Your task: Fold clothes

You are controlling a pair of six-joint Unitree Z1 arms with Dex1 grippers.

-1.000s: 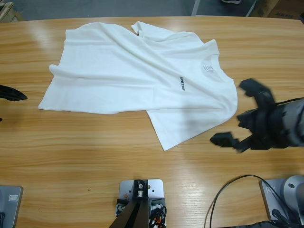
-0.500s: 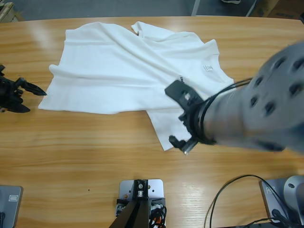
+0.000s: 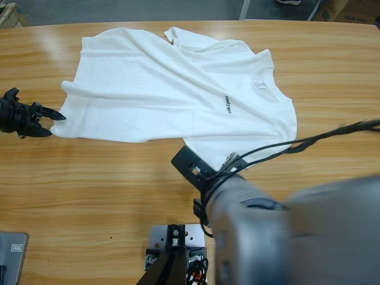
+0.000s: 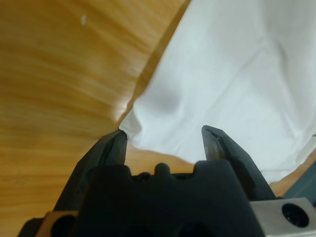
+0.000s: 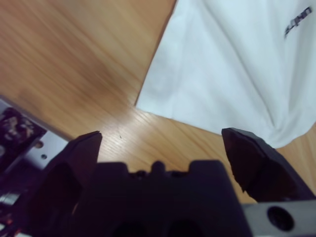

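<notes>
Approach step, nothing gripped yet. White T-shirt spread unfolded across upper centre of high view, lettering up. Left gripper at left edge, jaws spread either side of the hem corner. Right gripper spread wide, just short of the sleeve corner. Next, probably: close both on cloth only. Wooden table glossy; grey floor along top edge.

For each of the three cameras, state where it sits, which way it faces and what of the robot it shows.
High view: fixed overhead, looking down on the long wooden table and white cotton T-shirt; both arms show.
Left wrist view: along the left gripper, jaws open at the shirt's corner.
Right wrist view: along the right gripper, jaws open, facing the shirt's corner.
Shared: the shirt's dark lettering.
</notes>
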